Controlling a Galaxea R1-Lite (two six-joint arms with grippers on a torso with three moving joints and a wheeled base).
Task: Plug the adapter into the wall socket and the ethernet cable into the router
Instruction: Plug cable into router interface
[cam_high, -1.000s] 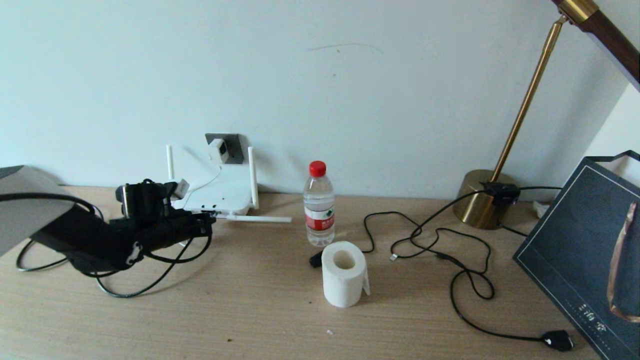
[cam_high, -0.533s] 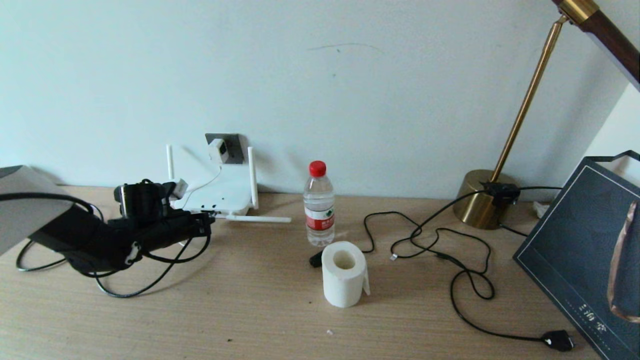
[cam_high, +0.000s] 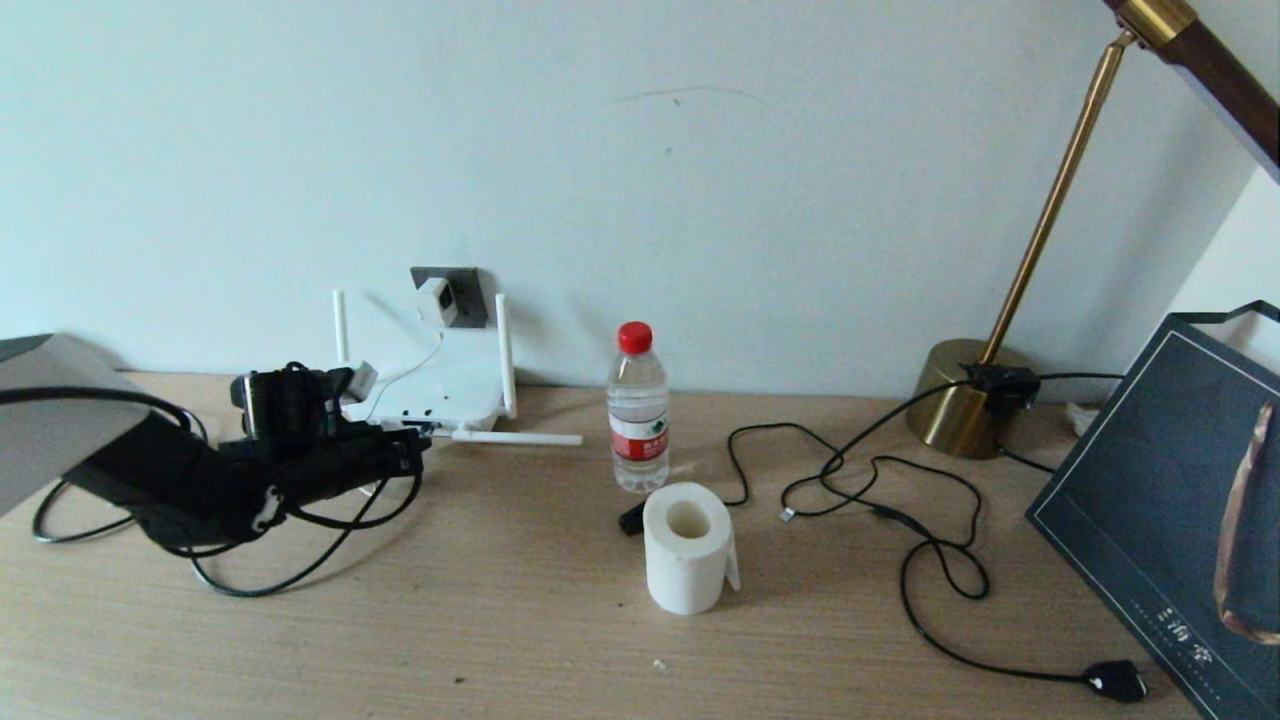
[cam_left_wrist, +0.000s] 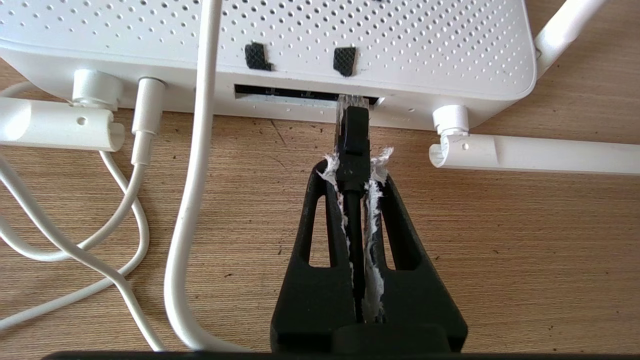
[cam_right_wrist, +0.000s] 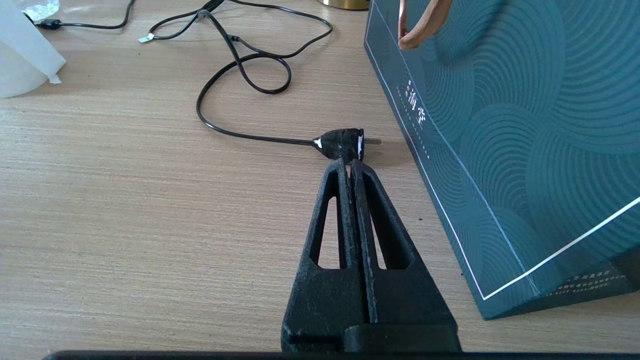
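Observation:
The white router (cam_high: 440, 392) lies flat against the wall, and its front edge with the dark port slot (cam_left_wrist: 300, 94) crosses the top part of the left wrist view. My left gripper (cam_left_wrist: 355, 167) is shut on the ethernet cable's black plug (cam_left_wrist: 354, 131). The plug's clear tip sits at the mouth of the port slot. In the head view the left gripper (cam_high: 418, 442) is at the router's front edge, and the ethernet cable (cam_high: 240, 592) loops on the table behind it. The white adapter (cam_high: 437, 298) sits in the dark grey wall socket (cam_high: 462, 290). Its white cord (cam_left_wrist: 197, 175) runs down over the router.
A water bottle (cam_high: 638, 410) and a toilet roll (cam_high: 687, 548) stand mid-table. A brass lamp (cam_high: 965, 405) trails a black cord to a plug (cam_right_wrist: 341, 143). My right gripper (cam_right_wrist: 351, 162) is parked shut and empty beside a teal bag (cam_right_wrist: 505, 125).
The left gripper has shifted only very slightly at the router's front edge, still holding the plug. Nothing else moved.

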